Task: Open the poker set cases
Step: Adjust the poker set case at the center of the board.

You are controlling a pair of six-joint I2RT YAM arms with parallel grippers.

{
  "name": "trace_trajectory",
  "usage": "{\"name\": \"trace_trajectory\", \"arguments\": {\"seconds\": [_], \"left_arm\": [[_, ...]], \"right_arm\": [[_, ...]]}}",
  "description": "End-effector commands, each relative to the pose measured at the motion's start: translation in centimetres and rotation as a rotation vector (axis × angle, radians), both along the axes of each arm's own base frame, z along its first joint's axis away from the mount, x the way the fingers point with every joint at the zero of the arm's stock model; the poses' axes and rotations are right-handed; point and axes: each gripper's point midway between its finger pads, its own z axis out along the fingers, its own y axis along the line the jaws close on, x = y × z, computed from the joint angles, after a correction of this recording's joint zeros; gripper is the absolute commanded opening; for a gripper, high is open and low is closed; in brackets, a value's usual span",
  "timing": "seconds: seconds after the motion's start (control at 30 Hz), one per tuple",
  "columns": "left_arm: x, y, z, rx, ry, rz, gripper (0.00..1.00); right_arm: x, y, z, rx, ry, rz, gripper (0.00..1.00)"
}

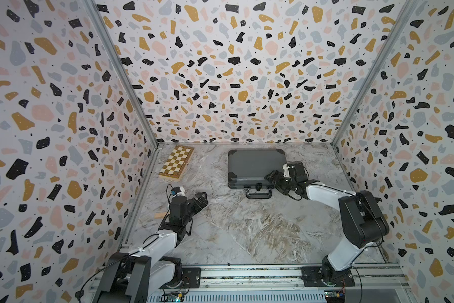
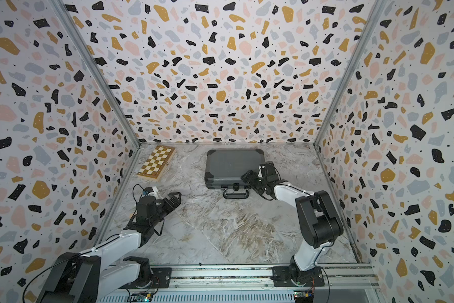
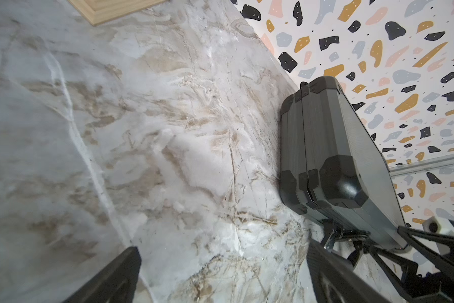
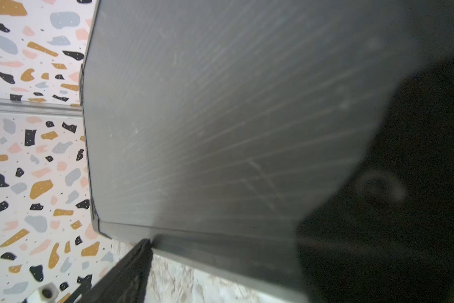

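Poker set case [image 1: 254, 164], far edge of surface [image 1: 246, 225], lid shut: opening still to do. Right hand [image 1: 277, 175], jaws apart, at its near right corner; left hand [image 1: 201, 200] spread, clear.

1. In a top view, a dark grey case [image 2: 231, 165] lies flat and shut at the far end of the marble table [image 2: 220, 236].
2. Its black handle [image 2: 235, 194] sticks out at the front.
3. The right gripper [image 2: 248, 177] is at the case's front right corner, with its jaws apart.
4. The left gripper [image 2: 176, 200] is over the table with its jaws wide, well apart from the case.
5. A checkered wooden box [image 2: 156, 162] lies shut in the far left corner.
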Motion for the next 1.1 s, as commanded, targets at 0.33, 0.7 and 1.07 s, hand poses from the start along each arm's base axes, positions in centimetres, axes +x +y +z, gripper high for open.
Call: {"name": "trace_trajectory", "arguments": {"seconds": [0.33,0.7,1.07], "left_arm": [[0.7,0.2,1.6,0.003,-0.058,0.008,0.99],[0.7,0.1,1.5,-0.004,-0.054,0.009,0.99],[0.7,0.0,1.5,-0.004,-0.056,0.002,0.99]], "right_arm": [[4.2,-2.3,2.6,-0.118,-0.161,-0.065,0.86],[0.3,-4.7,1.7,-0.214,-0.179,-0.053,0.91],[0.3,-2.4,-1.0,-0.043,-0.185,0.007,0.76]]}}
